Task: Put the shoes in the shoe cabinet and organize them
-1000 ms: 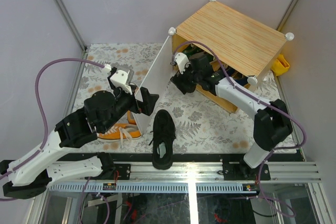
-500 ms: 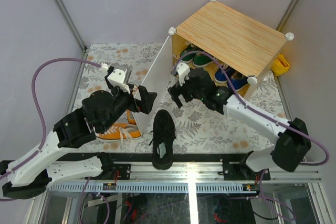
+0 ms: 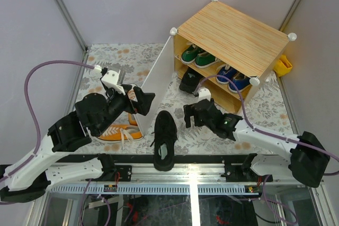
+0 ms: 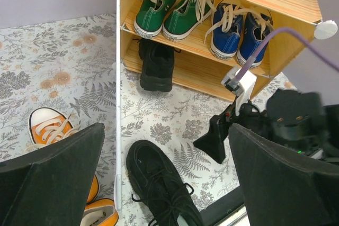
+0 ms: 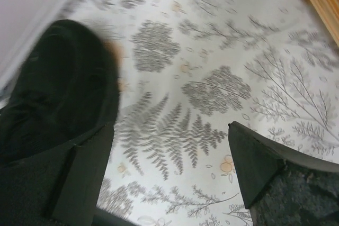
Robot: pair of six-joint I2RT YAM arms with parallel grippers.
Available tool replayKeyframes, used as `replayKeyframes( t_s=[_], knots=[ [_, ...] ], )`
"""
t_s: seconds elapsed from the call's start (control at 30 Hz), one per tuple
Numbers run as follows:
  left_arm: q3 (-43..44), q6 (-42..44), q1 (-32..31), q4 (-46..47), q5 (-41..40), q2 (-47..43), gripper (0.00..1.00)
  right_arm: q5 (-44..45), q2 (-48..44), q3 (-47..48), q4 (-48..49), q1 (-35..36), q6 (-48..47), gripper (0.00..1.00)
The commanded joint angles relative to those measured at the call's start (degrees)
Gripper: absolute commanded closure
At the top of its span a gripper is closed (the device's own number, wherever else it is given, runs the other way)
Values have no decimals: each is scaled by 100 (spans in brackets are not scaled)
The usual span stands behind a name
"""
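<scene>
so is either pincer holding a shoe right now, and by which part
Nothing is held. The left pincer and the right pincer both stand open and empty.

orange shoes (image 3: 121, 132): from above mostly under the left arm (image 3: 79, 125); in the left wrist view cut by a dark finger (image 4: 53, 173) and the bottom edge.
black shoe on the mat (image 3: 164, 140): heel lost below the left wrist view's edge; in the right wrist view a blurred dark mass running off the left side (no laces can be made out).
black shoe at the lower shelf (image 3: 189, 83): rear part in shadow under the shelf.
blue shoes (image 3: 233, 79): heels hidden beneath the shoe cabinet (image 3: 233, 33) top.
yellow thing (image 3: 282, 65): mostly behind the cabinet; cannot tell what.
right arm (image 4: 296, 120): blurred in the left wrist view.
</scene>
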Motion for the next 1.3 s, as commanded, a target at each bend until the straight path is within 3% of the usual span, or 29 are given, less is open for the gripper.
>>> replayKeyframes(
  t_s=[0.0, 0.2, 0.5, 0.7, 1.17, 1.27],
  knots=[
    [-39, -84, 10, -19, 30, -186, 0, 1643, 364, -595, 1445, 72, 1326, 2],
    [-73, 23, 5, -11, -32, -335, 0, 2588, 1432, -166, 2607, 62, 853, 0],
    [-218, 116, 3, 97, -64, -415, 0, 2782, 2622, 643, 3859, -169, -107, 1],
    [-319, 171, 3, 117, -156, -461, 0, 3181, 3207, 1010, 3989, -391, -77, 1],
    [-390, 340, 3, 165, -282, -471, 0, 3120, 4016, 1710, 4111, -920, -144, 0],
    [-419, 364, 3, 181, -308, -462, 0, 3076, 4146, 1812, 4145, -930, -176, 7]
  ],
)
